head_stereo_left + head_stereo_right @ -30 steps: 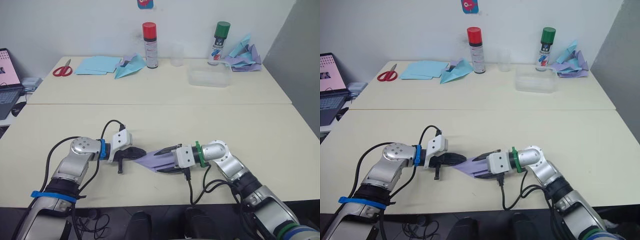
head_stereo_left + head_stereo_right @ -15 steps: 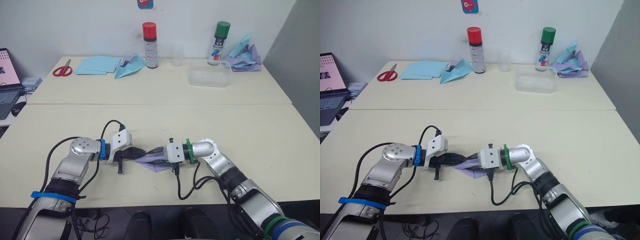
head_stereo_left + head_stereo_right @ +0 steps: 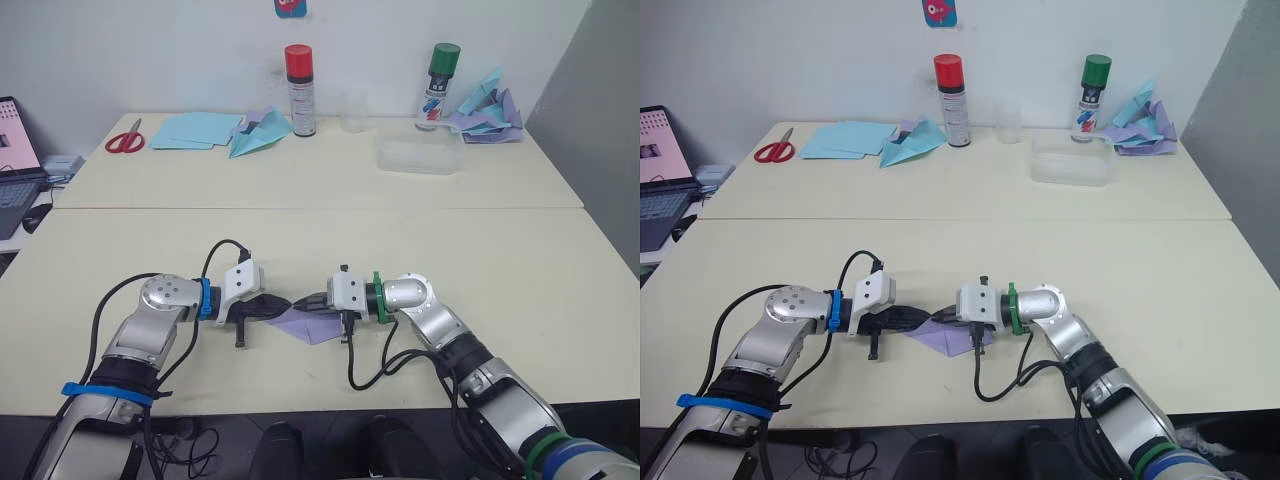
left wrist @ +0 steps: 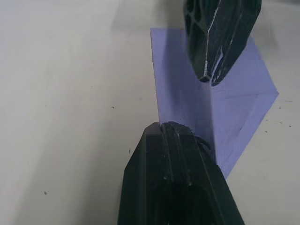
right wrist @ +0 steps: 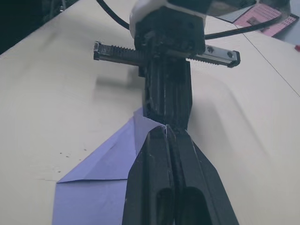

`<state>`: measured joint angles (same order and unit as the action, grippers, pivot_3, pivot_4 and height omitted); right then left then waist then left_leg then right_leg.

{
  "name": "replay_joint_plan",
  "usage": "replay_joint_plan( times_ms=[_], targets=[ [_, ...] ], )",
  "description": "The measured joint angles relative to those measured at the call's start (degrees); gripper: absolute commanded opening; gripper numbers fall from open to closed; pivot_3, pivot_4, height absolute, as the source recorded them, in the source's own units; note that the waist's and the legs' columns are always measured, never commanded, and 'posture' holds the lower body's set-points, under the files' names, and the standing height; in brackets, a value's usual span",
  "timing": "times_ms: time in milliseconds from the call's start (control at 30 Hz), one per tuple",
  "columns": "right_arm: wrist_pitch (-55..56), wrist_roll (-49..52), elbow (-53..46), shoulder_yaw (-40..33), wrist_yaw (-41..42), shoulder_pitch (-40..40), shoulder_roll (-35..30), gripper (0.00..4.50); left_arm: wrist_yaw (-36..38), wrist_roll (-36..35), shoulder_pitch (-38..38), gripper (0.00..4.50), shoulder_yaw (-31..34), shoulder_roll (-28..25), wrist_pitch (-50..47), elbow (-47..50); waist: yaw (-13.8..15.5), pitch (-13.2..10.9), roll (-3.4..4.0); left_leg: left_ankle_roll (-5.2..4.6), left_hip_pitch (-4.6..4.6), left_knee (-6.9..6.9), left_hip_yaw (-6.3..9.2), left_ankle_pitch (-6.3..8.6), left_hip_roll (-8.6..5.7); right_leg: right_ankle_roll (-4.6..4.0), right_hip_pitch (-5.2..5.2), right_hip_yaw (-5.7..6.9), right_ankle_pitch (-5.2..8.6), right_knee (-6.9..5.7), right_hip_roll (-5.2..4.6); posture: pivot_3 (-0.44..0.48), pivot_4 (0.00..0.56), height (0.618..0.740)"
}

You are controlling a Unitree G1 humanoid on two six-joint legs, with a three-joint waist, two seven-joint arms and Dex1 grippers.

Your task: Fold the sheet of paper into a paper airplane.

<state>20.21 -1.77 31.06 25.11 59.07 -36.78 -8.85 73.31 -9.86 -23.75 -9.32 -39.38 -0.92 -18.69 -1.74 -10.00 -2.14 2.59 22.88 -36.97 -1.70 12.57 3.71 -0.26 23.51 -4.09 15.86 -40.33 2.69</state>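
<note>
The big pale counter [image 3: 480, 250] holds everything, and the sheet of paper [image 3: 310, 325] lies on it near the front edge, folded flat into a purple pointed shape. The left claw [image 3: 283, 305] sits at the left end of the paper and the right claw [image 3: 312, 300] sits at the top of it, tip to tip, almost touching each other. The right claw has its two fingers [image 5: 168, 154] pressed tight together, right at the raised corner of the paper. I think it is pinching that corner, but the paper is so thin that I am not fully sure. The left claw is shut too, with its dark fingers closed on the paper. What could go wrong? The claws are so close that they could bump. If one pulls while the other presses down, the thin paper could rip or crumple. If the pinch slips, the fold could pop open or land crooked, and the plane would come out lopsided. The head views show both arms and the paper between them. The left wrist view shows the folds and a sharp corner on the paper. The right wrist view shows the little lifted flap beside the fingers.
</note>
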Motion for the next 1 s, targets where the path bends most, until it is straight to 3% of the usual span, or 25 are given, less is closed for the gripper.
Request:
replay_joint_plan(
  times_ms=[400,767,1000],
  targets=[
    [-0.2,-7.9,3.6,2.1,-6.5,-2.8,1.0,0.03,-1.5,-0.4,1.2,0.0,1.0,-0.6,-1.6,1.8,-0.2,0.0,0.0,0.0,0.0,0.04,0.0,0.0,0.01,-0.06,0.03,0.0,0.04,0.0,0.0,0.0,0.15,0.74],
    [0.9,-9.5,5.1,3.1,-7.9,-3.0,1.1,0.03,-7.6,-5.7,9.0,0.0,7.3,-2.8,-13.7,22.8,-0.3,0.0,0.0,0.0,0.04,0.2,0.03,0.01,0.05,-0.19,0.11,0.03,0.14,0.01,-0.12,0.0,0.15,0.74],
    [0.6,-9.3,5.1,3.0,-7.9,-3.0,1.0,0.03,-12.1,-4.4,14.8,0.0,4.4,0.6,-15.5,23.3,-0.2,0.0,0.0,0.0,0.04,0.18,0.04,0.01,0.04,-0.2,0.1,0.05,0.15,0.01,-0.15,0.0,0.15,0.74]
  ],
)
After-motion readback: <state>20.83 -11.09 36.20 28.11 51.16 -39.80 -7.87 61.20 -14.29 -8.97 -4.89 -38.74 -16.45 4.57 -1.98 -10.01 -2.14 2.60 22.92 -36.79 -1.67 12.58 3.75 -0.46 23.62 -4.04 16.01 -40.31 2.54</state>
